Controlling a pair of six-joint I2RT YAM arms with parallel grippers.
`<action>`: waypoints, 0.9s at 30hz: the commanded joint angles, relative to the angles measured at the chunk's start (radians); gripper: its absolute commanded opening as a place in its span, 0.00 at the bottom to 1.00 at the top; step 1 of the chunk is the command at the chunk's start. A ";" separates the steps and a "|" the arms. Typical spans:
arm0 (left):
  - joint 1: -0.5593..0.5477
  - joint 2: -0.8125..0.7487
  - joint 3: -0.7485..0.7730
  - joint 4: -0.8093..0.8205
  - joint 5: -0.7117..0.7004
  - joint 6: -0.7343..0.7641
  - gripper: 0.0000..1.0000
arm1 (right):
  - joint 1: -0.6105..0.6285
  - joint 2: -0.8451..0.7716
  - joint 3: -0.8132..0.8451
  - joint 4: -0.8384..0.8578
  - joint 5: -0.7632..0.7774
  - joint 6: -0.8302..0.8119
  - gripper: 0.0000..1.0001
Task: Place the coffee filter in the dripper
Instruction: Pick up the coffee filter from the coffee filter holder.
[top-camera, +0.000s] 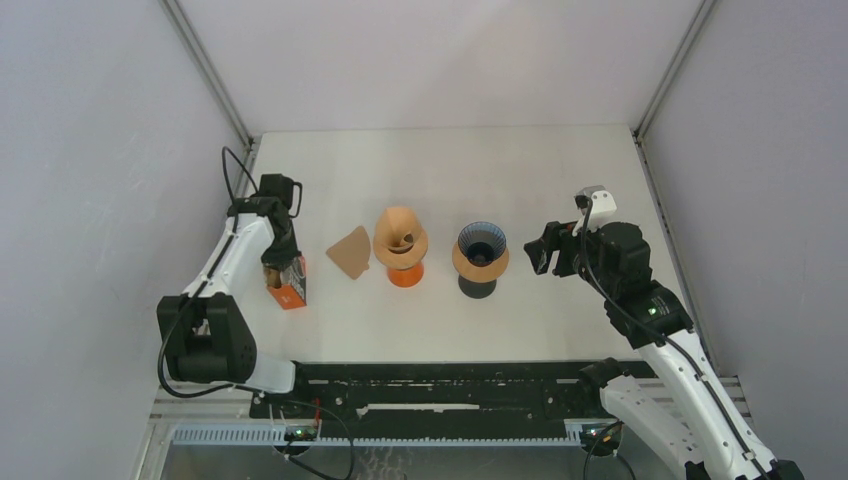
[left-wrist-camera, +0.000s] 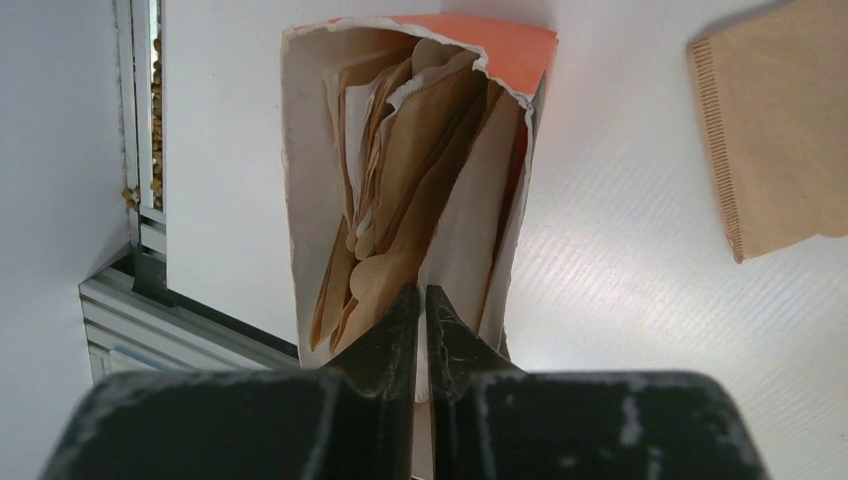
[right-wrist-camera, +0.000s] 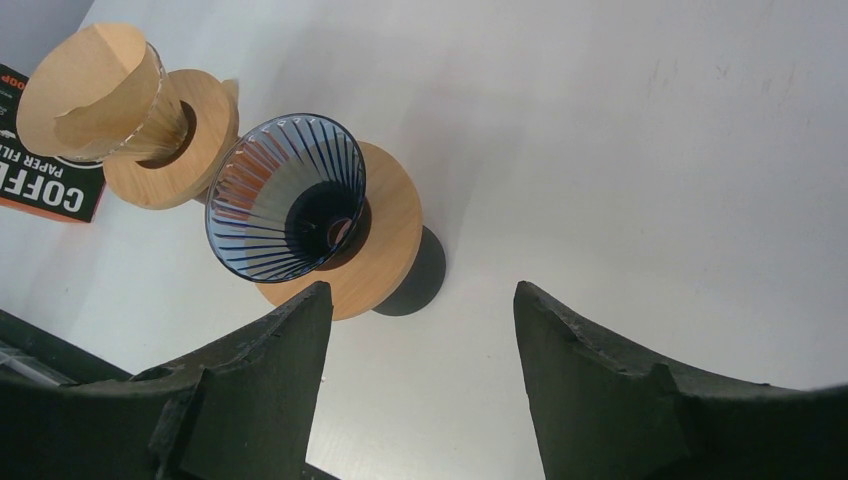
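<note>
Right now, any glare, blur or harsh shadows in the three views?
Top view: soft even light on the table, barely any shadows, blue dripper sharp. Left wrist view: left tool dark and soft, box in focus, bright sheen on the table beside it. Right wrist view: dripper's ribs crisp, right tool dark, little detail.

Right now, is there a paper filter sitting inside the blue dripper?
No, the blue dripper shows only bare ribbed glass down to its hole, with no paper in it.

White table (top-camera: 440, 160), pale grey walls (top-camera: 100, 100)
</note>
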 joint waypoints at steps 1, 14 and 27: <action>0.005 -0.047 0.082 0.003 -0.029 0.003 0.07 | -0.006 -0.002 0.002 0.052 -0.004 0.003 0.75; 0.005 -0.143 0.107 -0.018 -0.060 -0.010 0.00 | -0.006 -0.005 0.003 0.051 -0.004 0.003 0.75; 0.021 -0.299 0.091 0.029 -0.123 -0.090 0.00 | -0.004 -0.010 0.002 0.048 -0.008 0.002 0.75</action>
